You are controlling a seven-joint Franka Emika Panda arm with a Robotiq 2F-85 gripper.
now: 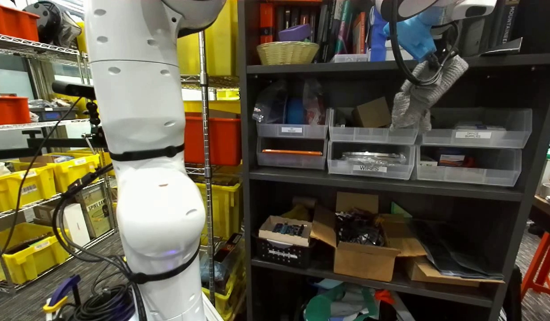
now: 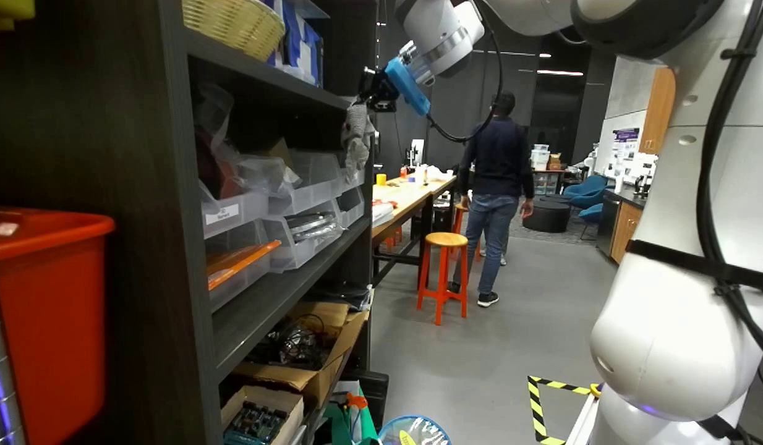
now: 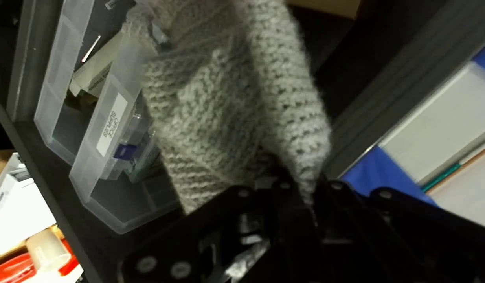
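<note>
knit cloth (image 3: 234, 106) top cut off, wrist vw; basket (image 2: 239, 28) ditto, ext vw

We see a dark shelf unit (image 1: 386, 185) and, on grey floor (image 2: 480, 352), an orange-legged stool (image 2: 446, 240). Farther back, a strip light (image 2: 559, 73) glows.

Little room btwn the shelf unit (image 2: 282, 293) and the gripper (image 2: 666, 346). Going in's tight too: upper board (image 1: 346, 66) caps the slot over the OFFICE SUPPLIES bin (image 1: 502, 139), knit cloth (image 1: 411, 109) hangs in front of one end, & a cardboard box (image 1: 374, 112) pokes up nearby.
</note>
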